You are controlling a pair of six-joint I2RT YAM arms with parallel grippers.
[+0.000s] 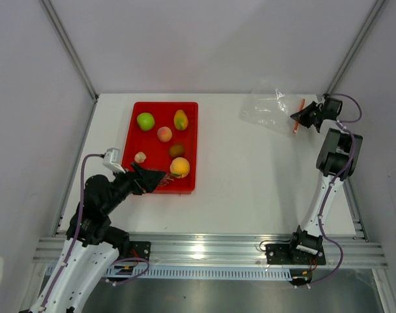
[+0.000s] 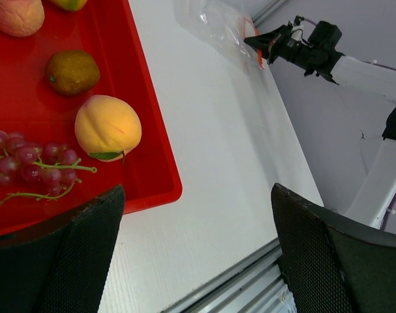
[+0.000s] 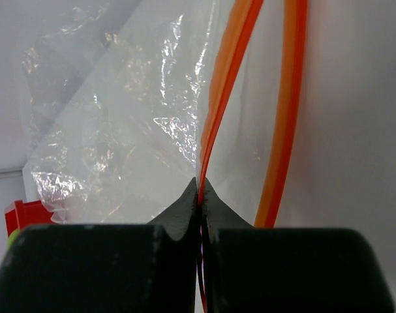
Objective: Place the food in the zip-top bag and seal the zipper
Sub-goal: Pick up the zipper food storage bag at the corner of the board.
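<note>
The right gripper (image 1: 295, 120) is pinching one lip of the zipper (image 3: 218, 104) at the table's two o'clock corner. I'd be lifting gently there, parting the zip-top bag (image 1: 266, 107). The left gripper (image 1: 160, 180), jaws wide, is hovering by the grape bunch (image 2: 31, 163) at the red tray's (image 1: 136, 130) six o'clock edge.

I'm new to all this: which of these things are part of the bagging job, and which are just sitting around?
Part of the job: apple, mango, peach, kiwi, orange, bulb, grapes, bag, zipper, pinched by the right end effector.

Just lying about: tray, which only holds the fruit; table.
</note>
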